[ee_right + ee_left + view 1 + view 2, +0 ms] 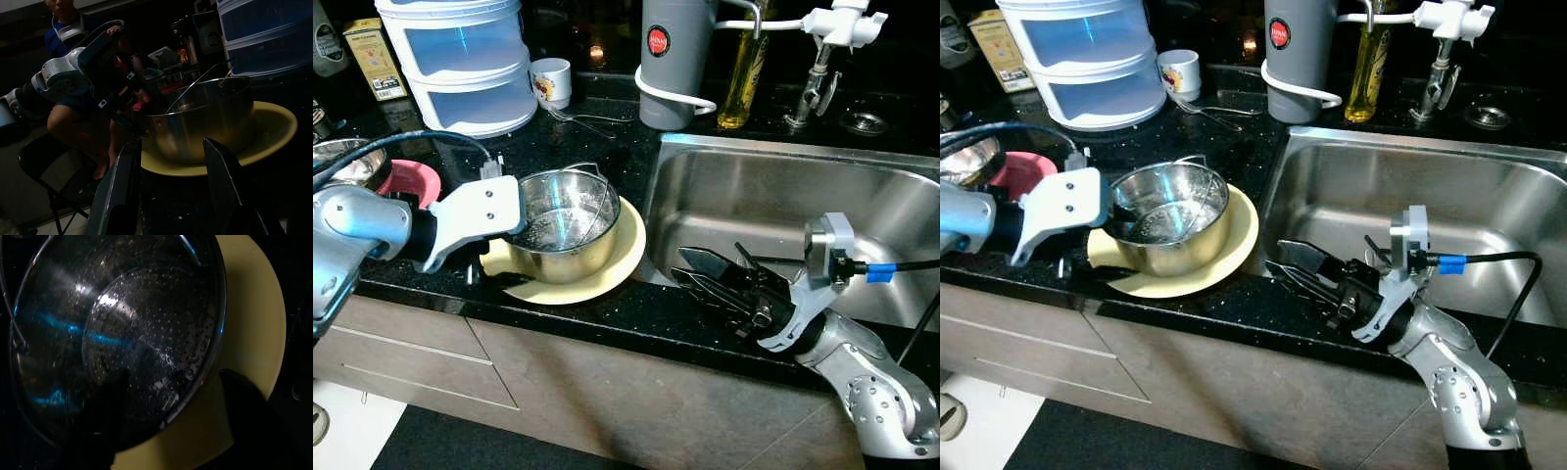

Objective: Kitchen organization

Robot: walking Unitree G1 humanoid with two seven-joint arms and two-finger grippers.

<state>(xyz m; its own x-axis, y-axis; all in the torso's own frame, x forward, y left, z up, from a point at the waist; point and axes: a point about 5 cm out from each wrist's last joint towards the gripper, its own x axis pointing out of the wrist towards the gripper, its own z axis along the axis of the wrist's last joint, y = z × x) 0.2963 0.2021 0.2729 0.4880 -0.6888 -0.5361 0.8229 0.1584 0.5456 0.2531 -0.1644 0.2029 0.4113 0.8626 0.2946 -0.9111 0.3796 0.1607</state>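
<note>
Early stage, by judgement; steel colander bowl (561, 220) seated on yellow plate (617, 262), left of sink (901, 196), not yet relocated; left gripper (166, 421) straddling bowl's near rim, firmness of grip unclear; right gripper (729, 284) spread open, empty, over sink's near edge.

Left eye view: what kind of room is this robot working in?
Most likely a home kitchen: a stainless sink with a tap set in a black stone counter, and a steel pot resting on a yellow plate.
</note>
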